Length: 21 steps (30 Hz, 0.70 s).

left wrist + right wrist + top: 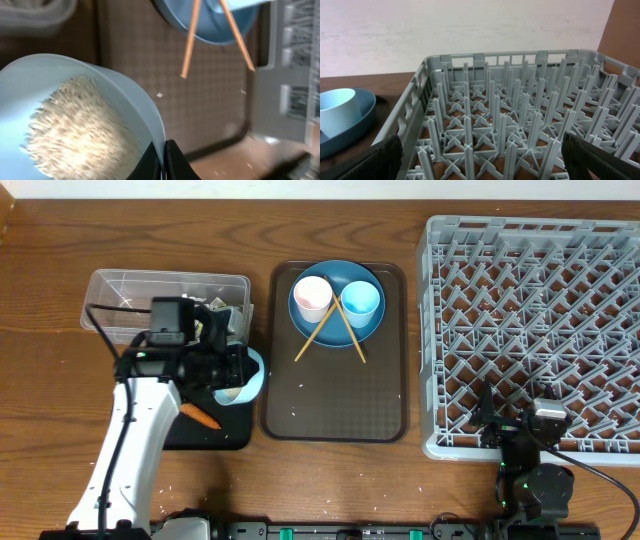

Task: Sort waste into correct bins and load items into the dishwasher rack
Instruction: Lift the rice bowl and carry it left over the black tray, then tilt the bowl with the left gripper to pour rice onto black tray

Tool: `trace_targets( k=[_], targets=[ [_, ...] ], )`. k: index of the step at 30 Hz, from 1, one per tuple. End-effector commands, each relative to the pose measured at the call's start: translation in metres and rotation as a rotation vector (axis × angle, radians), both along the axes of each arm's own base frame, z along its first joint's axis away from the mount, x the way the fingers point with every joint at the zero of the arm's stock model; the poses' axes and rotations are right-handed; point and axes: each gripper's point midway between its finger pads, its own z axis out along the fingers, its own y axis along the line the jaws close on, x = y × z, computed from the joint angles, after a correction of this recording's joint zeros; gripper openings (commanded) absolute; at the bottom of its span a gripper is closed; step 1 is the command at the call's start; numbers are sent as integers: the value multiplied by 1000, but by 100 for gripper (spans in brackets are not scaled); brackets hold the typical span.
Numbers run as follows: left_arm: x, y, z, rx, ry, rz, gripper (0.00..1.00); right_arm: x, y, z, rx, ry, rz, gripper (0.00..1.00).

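Left wrist view: my left claw point(165, 159) is clenched on the rim of the pale bowl point(125, 110), which is tipped, with rice point(80, 130) heaped inside. Overhead, the bowl hangs over the right edge of the black tray point(225, 438), where the carrot point(201, 418) lies. My right claw point(485, 160) gapes, empty, at the near rim of the rack point(520, 100).

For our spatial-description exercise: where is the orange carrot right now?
In the overhead view, the carrot lies on the black tray at the left, just nearer the robot than the bowl.
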Motion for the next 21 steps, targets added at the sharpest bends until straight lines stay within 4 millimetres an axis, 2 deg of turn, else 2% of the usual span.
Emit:
trace_targets(
  k=[1, 3, 10, 15, 21],
  targets=[
    [-11, -7, 12, -121, -52, -98, 6, 0, 2, -1, 13, 0, 7, 99],
    [-10, 1, 13, -136, -46, -67, 6, 0, 2, -1, 13, 0, 7, 99],
    [-15, 11, 35, -309, -100, -63, 6, 0, 2, -1, 13, 0, 7, 99],
    [-17, 24, 53, -484, -206, -33, 6, 0, 2, -1, 13, 0, 7, 99],
    [-24, 58, 43, -577, -240, 131, 6, 0, 2, -1, 13, 0, 7, 99]
  ],
)
